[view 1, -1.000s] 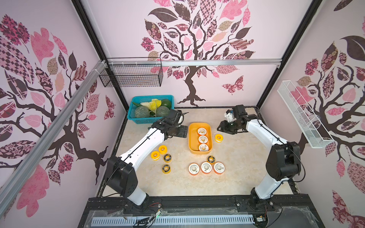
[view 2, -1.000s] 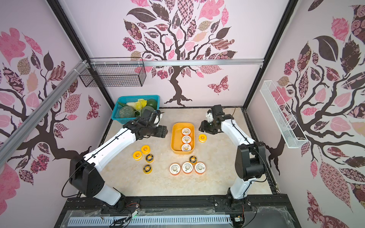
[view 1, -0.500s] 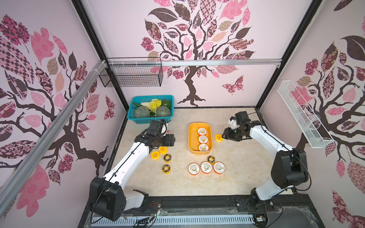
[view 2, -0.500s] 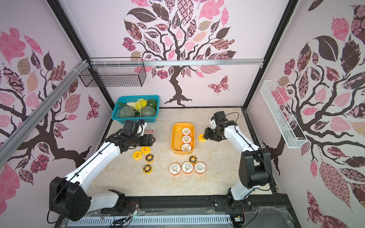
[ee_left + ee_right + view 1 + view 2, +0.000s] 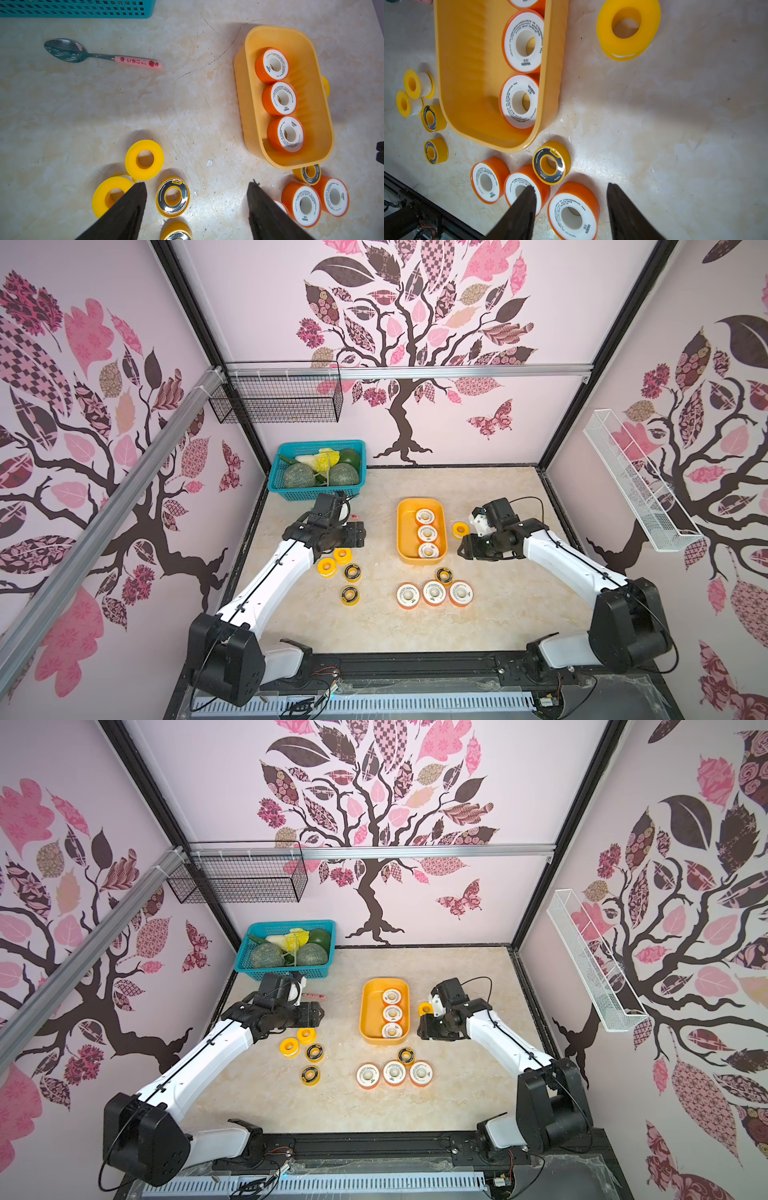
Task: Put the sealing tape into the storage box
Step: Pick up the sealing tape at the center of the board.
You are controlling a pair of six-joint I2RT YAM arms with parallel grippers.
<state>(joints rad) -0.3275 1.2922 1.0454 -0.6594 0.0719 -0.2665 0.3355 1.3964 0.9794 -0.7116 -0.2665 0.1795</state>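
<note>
The yellow-orange storage box [image 5: 401,531] [image 5: 245,108] [image 5: 467,72] holds three orange-rimmed sealing tape spools [image 5: 427,533] in a row. One plain yellow spool [image 5: 460,529] [image 5: 627,31] lies just right of the box. In front of it stand three orange spools [image 5: 434,593] and a black-faced one [image 5: 443,576]. To the left lie two plain yellow spools [image 5: 326,567] and two black-faced ones [image 5: 350,595]. My left gripper [image 5: 359,534] [image 5: 196,187] hovers open over that left group. My right gripper [image 5: 463,549] [image 5: 571,187] hangs open above an orange spool [image 5: 573,212], holding nothing.
A teal basket [image 5: 318,489] of vegetables stands at the back left. A pink-handled spoon [image 5: 104,56] lies between it and the box. A black wire basket [image 5: 276,402] and a white one [image 5: 631,481] hang on the walls.
My left gripper drew back leftward from the box to above the yellow spools. My right gripper moved from behind the lone yellow spool toward the front, beside the box's near corner.
</note>
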